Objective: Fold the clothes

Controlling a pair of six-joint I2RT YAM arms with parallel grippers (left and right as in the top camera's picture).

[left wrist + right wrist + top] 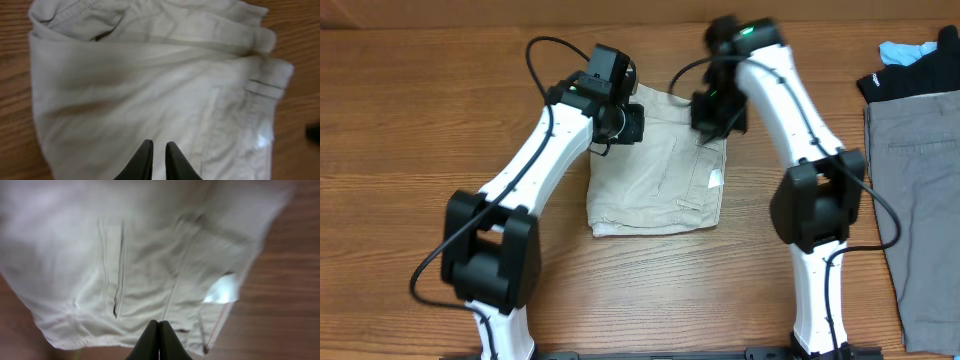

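Observation:
The clothes, a pair of pale beige shorts (655,180), lie folded into a rough square at the middle of the wooden table. A small white label (714,180) shows near their right edge. My left gripper (625,125) hovers over the top left part of the shorts (150,85). Its fingertips (159,145) stand a narrow gap apart with nothing between them. My right gripper (712,125) hangs over the top right part. In the right wrist view its tips (159,322) are pressed together, empty, above the shorts (150,255), with their slit pocket and label (222,290) below.
A grey garment (920,200) lies spread along the right edge of the table. Above it are a black garment (905,80) and a light blue cloth (905,50). Bare wood (400,120) surrounds the folded shorts.

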